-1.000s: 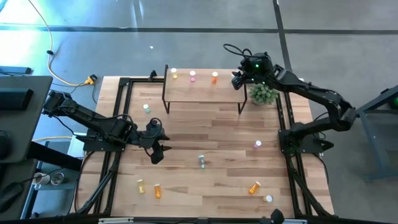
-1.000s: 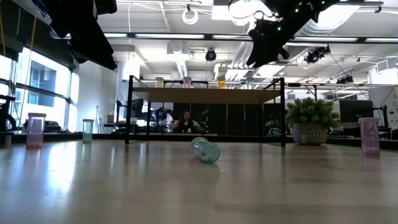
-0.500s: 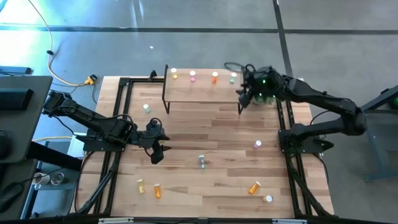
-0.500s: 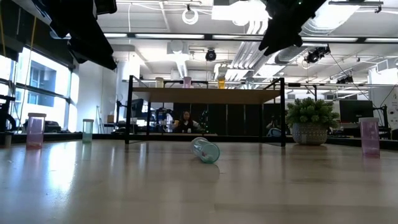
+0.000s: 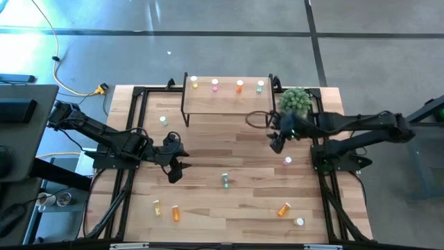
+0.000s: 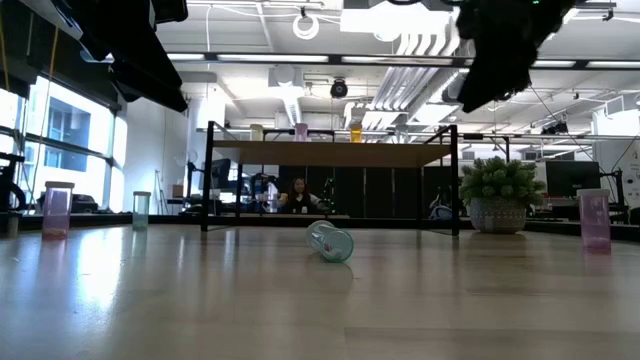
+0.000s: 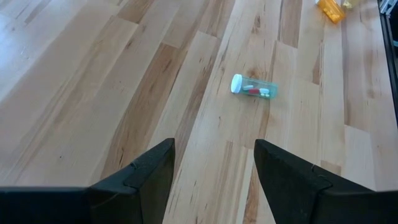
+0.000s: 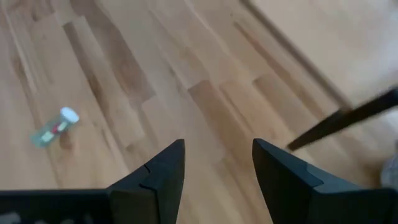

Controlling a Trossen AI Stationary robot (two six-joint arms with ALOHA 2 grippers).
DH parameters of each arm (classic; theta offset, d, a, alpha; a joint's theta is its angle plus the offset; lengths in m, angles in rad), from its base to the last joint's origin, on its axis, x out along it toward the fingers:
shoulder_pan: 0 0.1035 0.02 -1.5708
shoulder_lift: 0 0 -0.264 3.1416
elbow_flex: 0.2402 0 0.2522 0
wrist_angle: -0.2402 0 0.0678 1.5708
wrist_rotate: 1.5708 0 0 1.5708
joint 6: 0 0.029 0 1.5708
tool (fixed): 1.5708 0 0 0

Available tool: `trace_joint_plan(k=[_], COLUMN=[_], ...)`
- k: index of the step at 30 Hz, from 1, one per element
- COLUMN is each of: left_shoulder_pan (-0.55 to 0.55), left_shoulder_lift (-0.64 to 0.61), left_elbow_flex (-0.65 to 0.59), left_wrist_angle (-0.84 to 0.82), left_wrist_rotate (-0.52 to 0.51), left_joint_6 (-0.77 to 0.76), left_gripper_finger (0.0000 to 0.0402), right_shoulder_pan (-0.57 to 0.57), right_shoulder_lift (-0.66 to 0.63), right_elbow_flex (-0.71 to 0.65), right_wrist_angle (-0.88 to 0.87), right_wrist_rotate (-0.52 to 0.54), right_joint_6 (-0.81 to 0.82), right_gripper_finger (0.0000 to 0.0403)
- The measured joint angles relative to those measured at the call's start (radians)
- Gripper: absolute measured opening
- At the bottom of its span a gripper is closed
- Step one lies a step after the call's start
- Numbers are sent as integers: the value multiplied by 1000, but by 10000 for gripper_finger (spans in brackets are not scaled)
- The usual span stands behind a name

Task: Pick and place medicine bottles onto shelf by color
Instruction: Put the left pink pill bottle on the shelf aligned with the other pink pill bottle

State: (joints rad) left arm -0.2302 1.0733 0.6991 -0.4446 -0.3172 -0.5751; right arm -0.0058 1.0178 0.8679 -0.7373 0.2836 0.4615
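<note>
Standing on shelf (image 5: 225, 103): four bottles (image 5: 239, 85). Green bottle (image 7: 252, 88) on worktop (image 5: 208, 149), pills inside. Right tool (image 5: 275, 145) open, empty; left tool (image 5: 175, 171) open, empty.

a light-wood plank table (image 5: 208, 149) carries the black-legged shelf (image 5: 225, 103), a potted green plant (image 5: 295, 101) and scattered medicine bottles, one green bottle (image 5: 225, 180) lying toppled mid-table.

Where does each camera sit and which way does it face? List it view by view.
High: overhead, straight down; both arms, shelf.
Low: tabletop height, level toward shelf; arms overhead.
Left wrist: past left gripper, open, at lying green bottle.
Right wrist: past right gripper, open, at tabletop.
Shared: that green bottle shows in all four.
</note>
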Motion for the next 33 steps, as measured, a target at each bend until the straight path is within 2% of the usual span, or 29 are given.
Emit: trace_joint_plan(k=[5, 14, 19, 25, 29, 33], left_shoulder_pan=[0, 0, 0, 0, 0, 0], left_shoulder_lift=[0, 0, 0, 0, 0, 0], left_elbow_flex=[0, 0, 0, 0, 0, 0], left_wrist_angle=[0, 0, 0, -47, -130, -232], left_wrist_rotate=[0, 66, 71, 81, 97, 56], left_joint_6=[0, 2, -6, -87, -168, -309], left_gripper_finger=[209, 209, 209, 209, 209, 209], right_shoulder_pan=[122, 294, 389, 463, 481, 485], right_shoulder_lift=[-63, -134, -135, -135, -135, -135], right_elbow_flex=[-61, -132, -132, -132, -132, -132], right_wrist_angle=[-12, -70, -78, -92, -92, -93], right_wrist_rotate=[61, 94, 180, 265, 268, 269], right_joint_6=[129, 382, 460, 508, 510, 509], right_gripper_finger=[179, 179, 179, 179, 179, 179])
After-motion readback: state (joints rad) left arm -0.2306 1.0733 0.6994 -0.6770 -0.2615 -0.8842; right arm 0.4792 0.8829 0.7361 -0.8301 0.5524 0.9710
